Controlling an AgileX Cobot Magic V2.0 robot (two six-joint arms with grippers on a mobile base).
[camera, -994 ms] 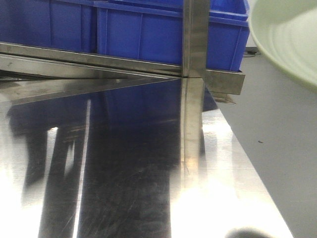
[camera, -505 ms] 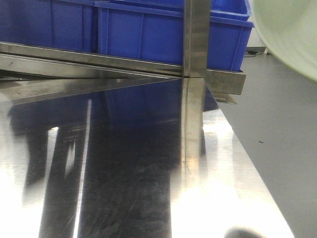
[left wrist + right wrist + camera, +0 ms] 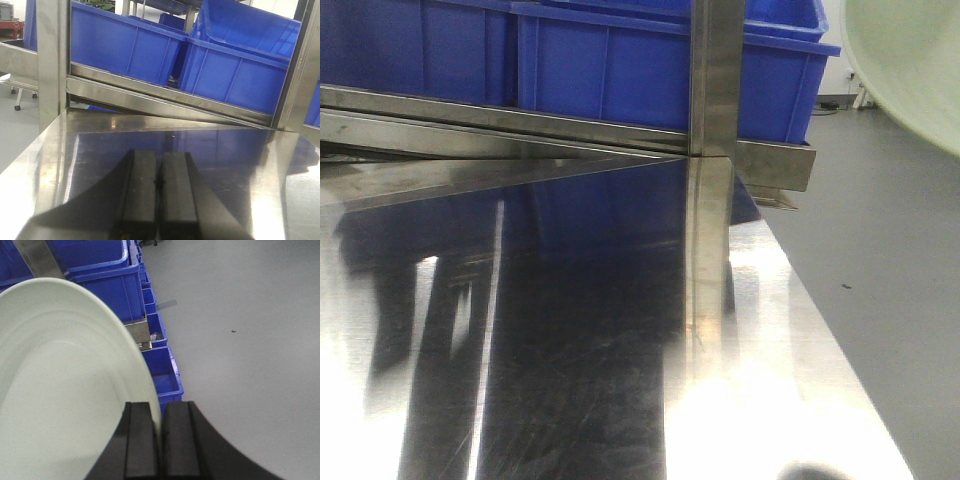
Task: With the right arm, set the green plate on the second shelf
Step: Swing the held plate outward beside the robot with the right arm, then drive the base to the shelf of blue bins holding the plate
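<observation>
Surface (image 3: 620,380): polished steel top, mirror-like, reflecting the bins and post.
Shelf (image 3: 500,125): steel rail frame just above the surface, at its far edge.
Post (image 3: 715,75): upright steel, rising from the surface.
On shelf: blue bins (image 3: 620,70) side by side.
Floor (image 3: 880,260): grey, to the right.

blue bins (image 3: 620,70) on steel shelf (image 3: 520,125) | steel post (image 3: 715,75) | grey floor (image 3: 880,260)
</observation>
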